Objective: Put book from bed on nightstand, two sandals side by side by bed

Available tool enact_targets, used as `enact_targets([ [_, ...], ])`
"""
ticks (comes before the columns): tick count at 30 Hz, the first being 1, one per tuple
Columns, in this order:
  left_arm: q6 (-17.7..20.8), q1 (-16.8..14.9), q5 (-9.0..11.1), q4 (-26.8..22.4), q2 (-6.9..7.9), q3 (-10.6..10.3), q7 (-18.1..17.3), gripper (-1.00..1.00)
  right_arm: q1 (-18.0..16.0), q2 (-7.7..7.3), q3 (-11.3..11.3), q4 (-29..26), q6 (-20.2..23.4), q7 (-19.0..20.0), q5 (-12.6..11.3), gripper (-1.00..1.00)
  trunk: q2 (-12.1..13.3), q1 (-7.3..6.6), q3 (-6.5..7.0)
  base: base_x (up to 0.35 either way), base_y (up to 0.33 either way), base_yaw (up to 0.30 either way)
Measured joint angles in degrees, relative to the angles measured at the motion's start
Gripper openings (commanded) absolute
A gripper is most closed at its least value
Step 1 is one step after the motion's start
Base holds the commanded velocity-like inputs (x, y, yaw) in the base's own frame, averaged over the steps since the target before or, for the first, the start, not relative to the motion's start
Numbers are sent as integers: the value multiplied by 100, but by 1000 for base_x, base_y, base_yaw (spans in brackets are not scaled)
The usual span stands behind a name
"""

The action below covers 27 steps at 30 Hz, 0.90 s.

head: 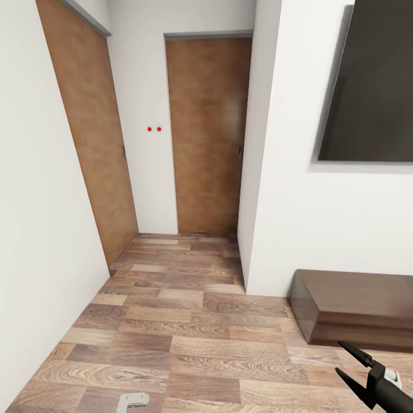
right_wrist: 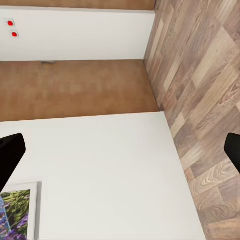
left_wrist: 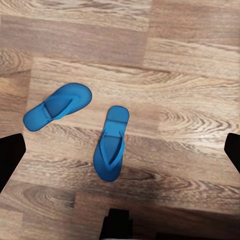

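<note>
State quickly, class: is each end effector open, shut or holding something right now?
Left end effector: open, empty, above two sandals on the floor.
Right end effector: open, holding nothing.

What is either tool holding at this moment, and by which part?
Nothing. The right tool is open and empty above the floor; the left tool's fingers stand wide apart over the two sandals, which lie loose.
</note>
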Motion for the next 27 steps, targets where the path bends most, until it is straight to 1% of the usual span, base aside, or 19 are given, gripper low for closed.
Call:
enact_targets([
  [5, 2, 0, 1, 0, 0, 0, 0, 100, 0, -12, 26, -154, 27, 26, 77, 100, -201, 110, -90, 0, 0, 0],
  [7, 2, 0, 4, 0, 0, 0, 0, 100, -1, -11, 38, -235, 35, 101, 92, 100, -281, 154, -126, 0, 0, 0],
  [10, 2, 0, 6, 0, 0, 0, -2, 100, -2, -9, 50, -298, 45, 580, 103, 100, -401, 220, -180, 0, 0, 0],
  [12, 2, 0, 7, 0, 0, 0, -1, 100, -1, -17, 54, -317, 53, 1186, 109, 100, -481, 264, -215, 0, 0, 0],
  [14, 2, 0, 8, 0, 0, 0, -3, 100, -1, -20, 68, -328, 53, 1525, 126, 100, -562, 308, -251, 0, 0, 0],
  [16, 2, 0, 8, 0, 0, 0, -3, 100, -2, -21, 80, -343, 54, 1703, 161, 100, -642, 352, -287, 0, 0, 0],
  [18, 2, 0, 8, 0, 0, 0, -4, 100, -3, -22, 92, -358, 50, 1772, 201, 100, -722, 396, -323, 0, 0, 0],
  [20, 2, 0, 8, 0, 0, 0, -2, 100, -2, -22, 161, -448, 46, 1827, 309, 100, -802, 439, -359, 0, 0, 0],
  [21, 2, 0, 8, 0, 0, 0, -4, 100, -2, -22, 260, -544, 43, 1844, 471, 100, -842, 461, -377, 0, 0, 0],
  [22, 2, 0, 8, 1, 0, 0, -2, 100, -2, -22, 466, -673, 19, 1839, 925, 100, -882, 483, -395, 0, 0, 0],
  [23, 4, 0, 8, 0, 0, 0, -2, 100, -4, -22, 542, -715, 12, 1831, 1141, 100, -923, 505, -413, 0, 0, 0],
  [24, 2, -1, 6, 1, -6, -1, 0, 100, -29, -5, 773, -908, -19, 1513, 2768, 100, -963, 527, -431, 0, 0, 0],
  [25, 2, 0, 7, 0, -7, 0, 0, 100, -113, 12, 805, -931, -48, 1403, 4143, 100, -1003, 549, -449, 0, 0, 0],
  [26, 2, 0, 6, 0, -7, 0, 0, 100, -186, 20, 812, -939, -40, 1354, 4526, 100, -1043, 571, -467, 0, 0, 0],
  [27, 2, -1, 7, 2, -8, -1, 0, 100, -426, 46, 825, -935, -44, 1257, 5356, 100, -1083, 593, -484, 0, 0, 0],
])
